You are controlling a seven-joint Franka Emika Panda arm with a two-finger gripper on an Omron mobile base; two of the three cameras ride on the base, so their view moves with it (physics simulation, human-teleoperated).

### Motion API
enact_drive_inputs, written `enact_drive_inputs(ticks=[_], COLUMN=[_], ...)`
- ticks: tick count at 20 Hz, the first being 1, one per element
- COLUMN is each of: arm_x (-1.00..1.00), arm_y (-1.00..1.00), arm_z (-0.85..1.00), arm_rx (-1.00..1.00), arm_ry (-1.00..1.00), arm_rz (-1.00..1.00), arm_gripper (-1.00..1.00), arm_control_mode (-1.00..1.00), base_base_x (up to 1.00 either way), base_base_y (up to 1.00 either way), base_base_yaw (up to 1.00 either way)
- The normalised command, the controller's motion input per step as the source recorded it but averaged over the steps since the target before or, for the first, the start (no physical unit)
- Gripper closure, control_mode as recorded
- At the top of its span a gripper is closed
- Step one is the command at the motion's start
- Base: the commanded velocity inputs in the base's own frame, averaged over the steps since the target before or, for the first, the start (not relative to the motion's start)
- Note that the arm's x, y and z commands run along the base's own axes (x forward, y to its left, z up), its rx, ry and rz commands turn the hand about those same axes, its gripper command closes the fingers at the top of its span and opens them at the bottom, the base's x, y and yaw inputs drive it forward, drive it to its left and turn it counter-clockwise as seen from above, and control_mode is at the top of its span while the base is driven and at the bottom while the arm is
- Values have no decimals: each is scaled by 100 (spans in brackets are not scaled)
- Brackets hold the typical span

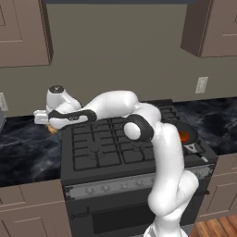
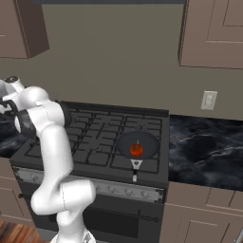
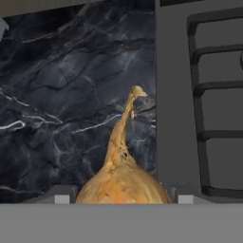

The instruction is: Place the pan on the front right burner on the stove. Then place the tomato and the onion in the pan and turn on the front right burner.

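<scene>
Item: tan-yellow pointed onion bulb (image 3: 124, 182), on the black marbled stone counter (image 3: 57, 95) just beside the dark grey gas stove (image 3: 190, 95). It sits between the two-finger gripper (image 3: 116, 198) tips; thin tip points toward 12 o'clock. Jaws wide, likely not yet clamped.

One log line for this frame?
pan: on front right burner | tomato: in pan | onion: on counter, between fingers | knob: not turned
</scene>
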Motion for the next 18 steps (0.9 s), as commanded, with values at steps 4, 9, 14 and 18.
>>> enact_drive_inputs(ticks=[4,9,14,18], arm_x=[-43,-46,-46,-39], arm_y=[-59,-63,-68,-63], arm_z=[29,28,28,28], arm_rx=[0,0,0,0], arm_ry=[0,-1,-2,-3], arm_rz=[-2,-4,-5,-4], arm_gripper=[100,100,100,100], arm_control_mode=[-100,-100,-100,-100], base_base_x=[0,0,0,0], base_base_y=[0,0,0,0], base_base_yaw=[0,0,0,0])
